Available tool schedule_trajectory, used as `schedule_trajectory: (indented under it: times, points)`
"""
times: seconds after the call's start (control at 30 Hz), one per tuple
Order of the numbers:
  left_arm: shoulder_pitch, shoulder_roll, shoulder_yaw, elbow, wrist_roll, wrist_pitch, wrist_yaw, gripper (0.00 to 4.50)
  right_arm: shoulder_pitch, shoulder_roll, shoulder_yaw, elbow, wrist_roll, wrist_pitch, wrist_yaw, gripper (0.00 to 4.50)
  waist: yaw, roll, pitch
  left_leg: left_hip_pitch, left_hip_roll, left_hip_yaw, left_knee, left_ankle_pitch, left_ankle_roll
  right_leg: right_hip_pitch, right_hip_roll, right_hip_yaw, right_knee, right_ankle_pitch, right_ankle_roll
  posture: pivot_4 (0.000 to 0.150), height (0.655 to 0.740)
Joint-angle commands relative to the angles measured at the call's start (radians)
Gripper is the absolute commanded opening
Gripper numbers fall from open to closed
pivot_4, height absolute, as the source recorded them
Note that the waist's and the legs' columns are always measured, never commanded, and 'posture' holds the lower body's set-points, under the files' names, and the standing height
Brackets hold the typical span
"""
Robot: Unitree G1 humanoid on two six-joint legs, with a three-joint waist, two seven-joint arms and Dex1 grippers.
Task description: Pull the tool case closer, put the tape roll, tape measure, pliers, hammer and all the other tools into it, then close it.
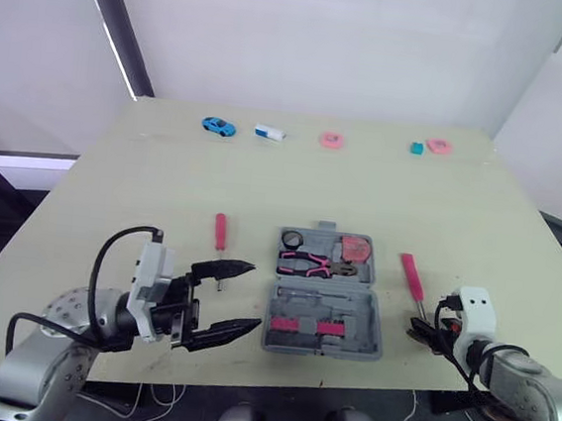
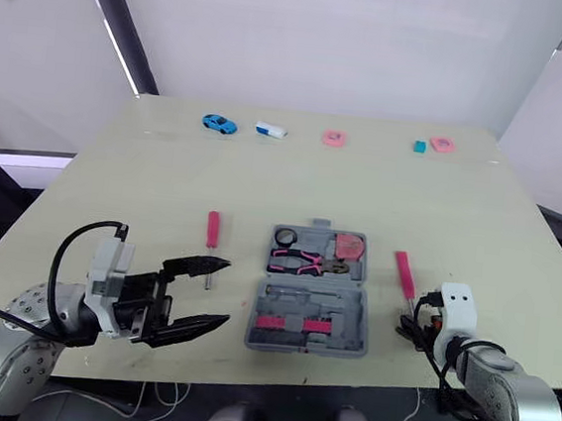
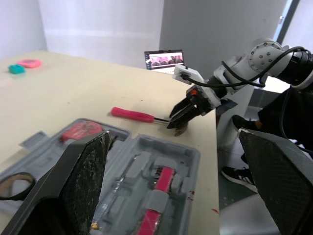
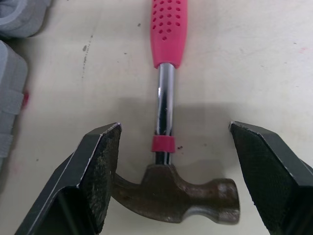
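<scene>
Tool case (image 1: 365,318) lies open near the front edge of the table (image 1: 164,179), and the far half already holds the tape roll (image 1: 292,238), the pliers (image 1: 306,264) and the tape measure (image 1: 356,249). Just beside it on the robot's right lies the hammer (image 4: 164,103), pink handle pointing away and steel head toward the robot. The right gripper (image 4: 174,128) is over it with jaws spread wide, straddling the chrome shaft just above the head, and nothing is gripped yet.

That looks like the step in hand: take the hammer. The shaft is thin, round and shiny, so it could roll or slip as the fingers close. The best bet is to centre it squarely between the pads before squeezing. Gripping close to the head is sensible, since a grip far up the handle would likely let the heavy end droop. After that, lift level, clear the case wall and lay the hammer in rather than dropping it.

The left gripper (image 1: 256,296) hangs open and empty at the case's left side, near the red-handled screwdriver (image 1: 220,233), so it is well placed to steady the case.

Some things are hard to read. From the head views the hammer's head is covered by the right gripper and its cables. Whether those fingers touch the table, I cannot tell. The near half of the case holds pink pieces in moulded slots, but what they are, or whether a hammer-shaped recess is free, I can't make out.
</scene>
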Motion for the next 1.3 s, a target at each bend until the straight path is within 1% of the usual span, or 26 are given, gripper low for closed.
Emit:
schedule_trajectory:
  times: [0.03,0.3,0.4,0.43,0.47,0.5,0.57,0.63,0.67,0.9,1.1,1.2,1.27,1.3]
  points:
    - [-0.030,0.008,0.001,0.002,-0.013,-0.013,-0.023,4.50,0.008,0.014,0.002,-0.028,-0.025,-0.033,-0.006,3.70,0.000,0.000,0.000,0.000,0.000,0.000,0.000,0.000,0.000,0.000,0.000,0.000,0.000,0.000,0.000,0.150,0.7400]
    - [-0.074,0.007,-0.009,0.020,-0.020,0.001,-0.049,4.50,-0.003,0.060,0.045,0.031,-0.105,-0.112,-0.009,3.70,-0.003,0.000,0.000,0.000,0.000,0.000,0.000,0.000,0.000,0.000,0.000,0.000,0.000,0.000,0.000,0.150,0.7400]
    - [-0.085,0.005,-0.008,0.023,-0.026,0.011,-0.047,4.50,-0.002,0.060,0.063,0.048,-0.132,-0.129,0.002,2.93,-0.003,0.000,0.000,0.000,0.000,0.000,0.000,0.000,0.000,0.000,0.000,0.000,0.000,0.000,0.000,0.150,0.7400]
    - [-0.086,0.005,-0.008,0.025,-0.026,0.012,-0.049,4.50,0.006,0.055,0.076,0.054,-0.143,-0.135,0.012,2.77,-0.004,0.000,0.000,0.000,0.000,0.000,0.000,0.000,0.000,0.000,0.000,0.000,0.000,0.000,0.000,0.150,0.7400]
    - [-0.087,0.005,-0.006,0.026,-0.027,0.014,-0.049,4.50,0.016,0.054,0.086,0.058,-0.153,-0.144,0.020,2.46,-0.005,0.000,0.000,0.000,0.000,0.000,0.000,0.000,0.000,0.000,0.000,0.000,0.000,0.000,0.000,0.150,0.7400]
    - [-0.086,0.006,-0.002,0.027,-0.029,0.016,-0.048,4.50,0.030,0.053,0.100,0.062,-0.162,-0.153,0.028,2.03,-0.005,-0.001,0.000,0.000,0.000,0.000,0.000,0.000,0.000,0.000,0.000,0.000,0.000,0.000,0.000,0.150,0.7400]
    - [-0.084,0.007,0.004,0.028,-0.033,0.020,-0.047,4.50,0.048,0.055,0.114,0.066,-0.173,-0.169,0.037,1.32,-0.004,-0.001,-0.001,0.000,0.000,0.000,0.000,0.000,0.000,0.000,0.000,0.000,0.000,0.000,0.000,0.150,0.7400]
    - [-0.082,0.008,0.009,0.030,-0.033,0.022,-0.048,4.50,0.058,0.060,0.116,0.074,-0.181,-0.187,0.040,0.40,-0.004,-0.003,-0.002,0.000,0.000,0.000,0.000,0.000,0.000,0.000,0.000,0.000,0.000,0.000,0.000,0.150,0.7400]
    - [-0.081,0.008,0.010,0.030,-0.034,0.023,-0.049,4.50,0.060,0.062,0.115,0.078,-0.184,-0.196,0.042,0.12,-0.004,-0.003,-0.002,0.000,0.001,0.000,0.000,0.000,0.000,0.000,0.000,0.000,0.000,0.000,0.000,0.150,0.7400]
    - [-0.079,0.008,0.013,0.037,-0.042,0.027,-0.048,4.50,0.043,0.052,0.090,0.114,-0.195,-0.255,0.076,0.12,-0.002,-0.006,-0.003,0.000,0.001,0.000,0.000,0.000,0.000,0.000,0.000,-0.001,0.000,0.000,0.000,0.150,0.7400]
    - [-0.086,0.006,0.024,0.069,-0.050,0.028,-0.047,4.50,0.018,0.011,0.059,0.118,-0.172,-0.327,0.170,0.12,-0.003,-0.005,-0.003,0.001,0.000,0.000,0.000,0.000,0.000,0.001,0.000,0.000,0.000,0.000,0.000,0.150,0.7400]
    - [-0.082,0.008,0.032,0.081,-0.052,0.025,-0.049,4.50,0.000,-0.043,0.039,0.097,-0.143,-0.356,0.257,0.12,-0.002,-0.003,-0.002,0.001,0.000,0.000,0.000,0.000,0.000,0.001,-0.001,0.000,0.000,0.000,0.000,0.150,0.7400]
    - [-0.079,-0.002,0.044,0.090,-0.046,0.017,-0.029,4.50,-0.018,-0.107,0.030,0.081,-0.132,-0.380,0.331,0.12,-0.002,0.000,0.000,0.000,0.000,0.001,0.000,0.000,0.000,0.000,-0.001,0.000,0.000,0.000,0.000,0.150,0.7400]
    - [-0.082,-0.035,0.063,0.112,-0.044,-0.019,-0.009,4.50,-0.046,-0.159,0.021,0.066,-0.115,-0.389,0.391,0.12,-0.003,0.002,0.001,0.000,0.000,0.001,0.000,0.000,0.000,0.000,-0.001,0.000,0.000,0.000,0.000,0.150,0.7400]
